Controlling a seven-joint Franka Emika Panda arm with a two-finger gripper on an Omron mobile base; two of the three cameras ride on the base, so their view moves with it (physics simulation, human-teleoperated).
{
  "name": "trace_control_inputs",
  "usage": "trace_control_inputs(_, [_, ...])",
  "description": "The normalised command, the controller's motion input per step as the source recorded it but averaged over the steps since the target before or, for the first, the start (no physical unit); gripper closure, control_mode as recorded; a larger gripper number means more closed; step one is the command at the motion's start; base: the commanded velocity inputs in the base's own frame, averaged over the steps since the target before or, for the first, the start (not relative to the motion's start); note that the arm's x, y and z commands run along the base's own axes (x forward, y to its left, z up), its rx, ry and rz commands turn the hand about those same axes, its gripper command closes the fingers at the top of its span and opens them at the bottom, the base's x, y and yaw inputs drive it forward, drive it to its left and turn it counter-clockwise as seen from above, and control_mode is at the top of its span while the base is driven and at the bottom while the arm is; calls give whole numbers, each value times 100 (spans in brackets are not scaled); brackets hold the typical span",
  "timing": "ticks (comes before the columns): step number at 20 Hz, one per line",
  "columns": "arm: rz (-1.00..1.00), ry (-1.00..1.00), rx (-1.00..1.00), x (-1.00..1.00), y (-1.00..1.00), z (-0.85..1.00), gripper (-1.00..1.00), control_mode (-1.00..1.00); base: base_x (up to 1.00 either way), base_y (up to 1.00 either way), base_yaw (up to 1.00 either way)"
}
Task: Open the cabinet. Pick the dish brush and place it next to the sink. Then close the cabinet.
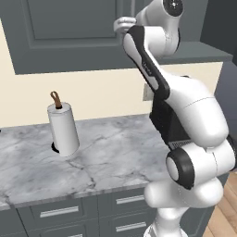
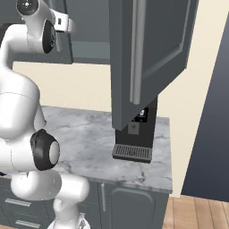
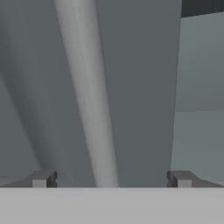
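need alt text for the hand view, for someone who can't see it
Close-up from the robot's hand: a long silver bar handle on a dark grey cabinet door runs up the frame, lined up between the two dark fingertips of the open gripper. The fingertips stand wide apart on either side of the handle without touching it.
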Motion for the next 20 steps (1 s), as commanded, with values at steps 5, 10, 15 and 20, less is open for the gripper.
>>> trace_control_inputs(5, [0,-21,0,44,8,-37,-100,-100,0,0,0])
trace_control_inputs(10, [-1,-10,0,59,12,-20,-100,-100,0,0,0])
trace_control_inputs(15, [-1,-2,-2,62,3,-9,-100,-100,0,0,0])
trace_control_inputs(20, [0,0,0,0,0,0,100,-100,0,0,0])
